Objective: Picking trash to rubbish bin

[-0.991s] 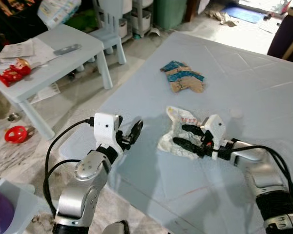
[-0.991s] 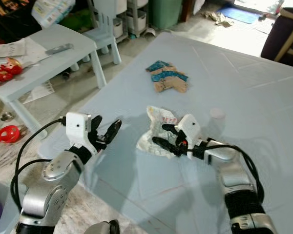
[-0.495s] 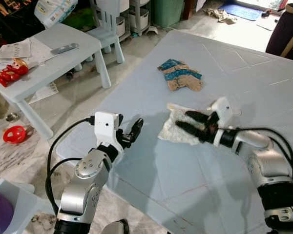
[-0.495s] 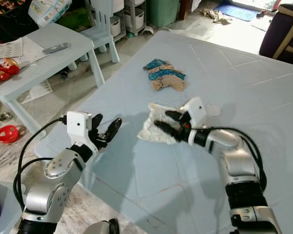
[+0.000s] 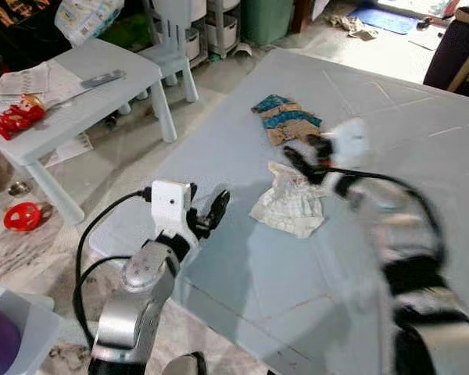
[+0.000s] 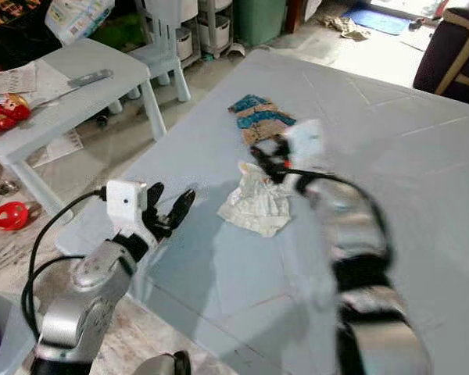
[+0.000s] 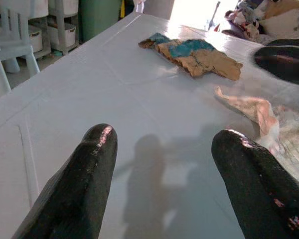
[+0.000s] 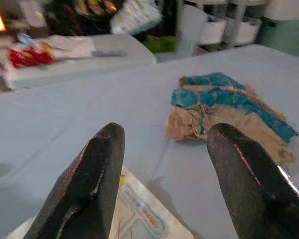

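Left eye: right arm blurred, reaching over pale blue desk (image 5: 422,101); right pincer (image 5: 303,154) between white wrapper (image 5: 291,205) and teal-brown paper scrap (image 5: 289,121), holding nothing. Left arm bent at desk edge, left pincer (image 5: 213,212) empty.
Left wrist: fingers (image 7: 84,174) spread wide.
Right wrist: fingers (image 8: 89,184) wide apart above wrapper edge.
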Available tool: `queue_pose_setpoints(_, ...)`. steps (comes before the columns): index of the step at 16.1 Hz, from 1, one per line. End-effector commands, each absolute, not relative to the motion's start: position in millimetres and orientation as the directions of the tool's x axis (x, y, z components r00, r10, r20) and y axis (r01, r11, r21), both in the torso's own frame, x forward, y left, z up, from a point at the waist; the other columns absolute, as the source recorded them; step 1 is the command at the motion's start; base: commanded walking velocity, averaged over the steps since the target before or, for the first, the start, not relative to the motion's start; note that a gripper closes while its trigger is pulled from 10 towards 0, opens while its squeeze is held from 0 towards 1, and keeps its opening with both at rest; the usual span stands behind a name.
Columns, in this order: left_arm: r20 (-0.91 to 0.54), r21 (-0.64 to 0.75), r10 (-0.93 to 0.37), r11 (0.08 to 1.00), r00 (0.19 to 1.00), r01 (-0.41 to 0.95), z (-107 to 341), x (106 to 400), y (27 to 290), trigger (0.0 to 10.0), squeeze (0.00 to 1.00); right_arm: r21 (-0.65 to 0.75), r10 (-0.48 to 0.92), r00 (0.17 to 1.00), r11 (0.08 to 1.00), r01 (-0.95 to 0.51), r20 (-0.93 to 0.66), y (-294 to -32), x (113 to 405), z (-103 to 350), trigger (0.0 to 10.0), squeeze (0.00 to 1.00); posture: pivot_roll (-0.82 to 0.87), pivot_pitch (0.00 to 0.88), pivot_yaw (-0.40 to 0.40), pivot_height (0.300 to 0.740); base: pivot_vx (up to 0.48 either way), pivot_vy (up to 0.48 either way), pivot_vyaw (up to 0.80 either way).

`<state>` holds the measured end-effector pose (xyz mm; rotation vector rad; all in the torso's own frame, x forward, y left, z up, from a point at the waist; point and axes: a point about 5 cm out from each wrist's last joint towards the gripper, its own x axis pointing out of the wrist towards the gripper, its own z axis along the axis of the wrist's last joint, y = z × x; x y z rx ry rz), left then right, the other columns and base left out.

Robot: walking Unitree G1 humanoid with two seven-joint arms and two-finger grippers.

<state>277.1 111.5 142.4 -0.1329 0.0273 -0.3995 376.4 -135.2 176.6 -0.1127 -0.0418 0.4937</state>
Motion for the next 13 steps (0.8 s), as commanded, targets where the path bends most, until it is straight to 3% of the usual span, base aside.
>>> queue_pose_setpoints(1,-0.006,-0.118,-0.378,0.92,0.926,0.375,142.9,272.6,112.6,10.0,0.0,-0.149,0.459,0.888,0.88,-0.45,0.026,-127.0,380.7,178.9,10.0,0.0,0.08,0.148,-0.025,0.74,0.0,0.0,0.0)
queue_pose_setpoints(5,-0.022,-0.116,-0.345,0.933,0.938,0.341,142.6,254.1,119.1,10.0,0.0,-0.193,0.36,0.931,0.92,-0.342,0.066,-98.9,391.3,175.2,10.0,0.0,0.16,0.185,-0.034,0.74,0.0,0.0,0.0)
queue_pose_setpoints(8,-0.008,-0.121,-0.34,0.934,0.941,0.336,148.1,243.1,119.4,10.0,0.0,-0.232,0.265,0.961,0.943,-0.24,0.084,-95.7,395.0,174.0,10.0,0.0,0.19,0.217,-0.034,0.74,0.0,0.0,0.0)
queue_pose_setpoints(10,-0.016,-0.089,-0.353,0.932,0.935,0.351,148.3,244.4,119.8,10.0,0.0,-0.246,0.204,0.974,0.954,-0.173,0.104,-101.6,398.2,178.8,10.0,0.0,0.17,0.229,-0.025,0.74,0.0,0.0,0.0)
queue_pose_setpoints(13,0.021,-0.056,-0.365,0.929,0.931,0.365,157.5,275.6,123.7,10.0,0.0,-0.203,0.147,0.973,0.973,-0.11,0.177,-131.2,396.3,185.4,10.0,0.0,0.09,0.221,-0.008,0.74,0.0,0.0,0.0)
